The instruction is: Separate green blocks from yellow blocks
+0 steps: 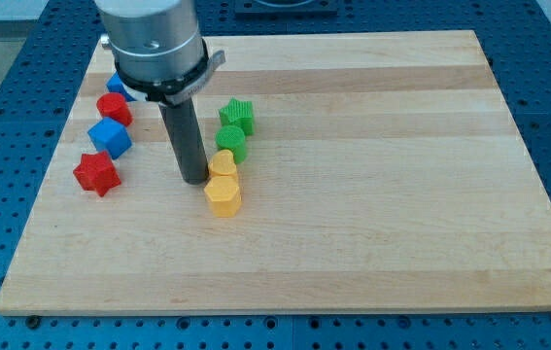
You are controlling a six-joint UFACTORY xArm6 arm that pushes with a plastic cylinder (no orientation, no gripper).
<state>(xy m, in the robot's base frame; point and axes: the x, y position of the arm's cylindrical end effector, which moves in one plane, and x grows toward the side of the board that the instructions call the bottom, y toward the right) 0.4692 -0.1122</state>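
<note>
Wooden table (pixel 372 214) carries everything. The arm's grey housing (pixel 154 39) stands at the view's top left, its dark rod upright — no claw shows. My tip (pixel 195 180) rests just left of the yellow heart block (pixel 222 163), above the yellow hexagon block (pixel 223 195). Green cylinder block (pixel 230 143) touches the heart; green star block (pixel 237 115) sits above.

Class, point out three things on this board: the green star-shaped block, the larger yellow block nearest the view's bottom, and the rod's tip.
green star block (pixel 238 115), camera view, centre of its top face.
yellow block (pixel 223 195), camera view, middle of its top face.
my tip (pixel 194 179), camera view, rod's very end, just left of the yellow blocks.
</note>
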